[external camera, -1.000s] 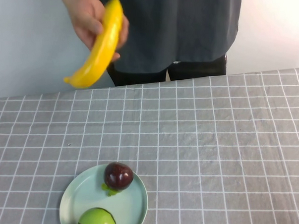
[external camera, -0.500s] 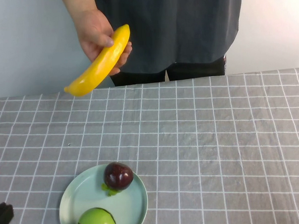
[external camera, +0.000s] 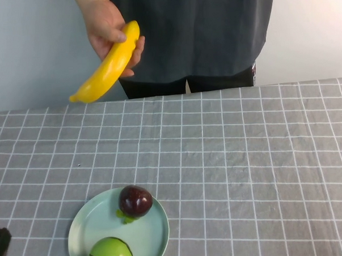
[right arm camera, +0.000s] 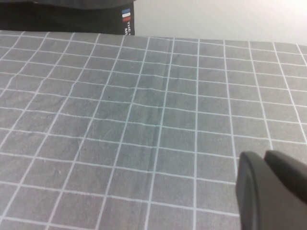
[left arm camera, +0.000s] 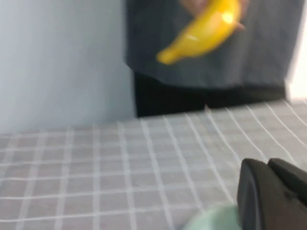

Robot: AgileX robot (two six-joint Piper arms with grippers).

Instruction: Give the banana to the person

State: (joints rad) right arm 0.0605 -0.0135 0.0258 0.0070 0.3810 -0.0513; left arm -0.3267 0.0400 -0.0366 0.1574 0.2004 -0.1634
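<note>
The person (external camera: pixel 195 30), in a dark grey-blue top, stands behind the table's far edge and holds the yellow banana (external camera: pixel 106 65) in a bare hand (external camera: pixel 105 23), well above the cloth. The banana also shows in the left wrist view (left arm camera: pixel 204 31). My left gripper (left arm camera: pixel 266 165) is shut and empty, raised at the near left corner (external camera: pixel 0 246), beside the pale green plate (external camera: pixel 98 224). My right gripper (right arm camera: pixel 263 155) is shut and empty over bare cloth; it is outside the high view.
The plate holds a dark red-purple round fruit (external camera: pixel 135 201) and a round green fruit (external camera: pixel 110 252). A grey checked cloth (external camera: pixel 246 159) covers the table. A pale wall stands behind the person.
The person's hand has tilted and shifted the banana a little. My left gripper's tip has come into view at the near left corner.
</note>
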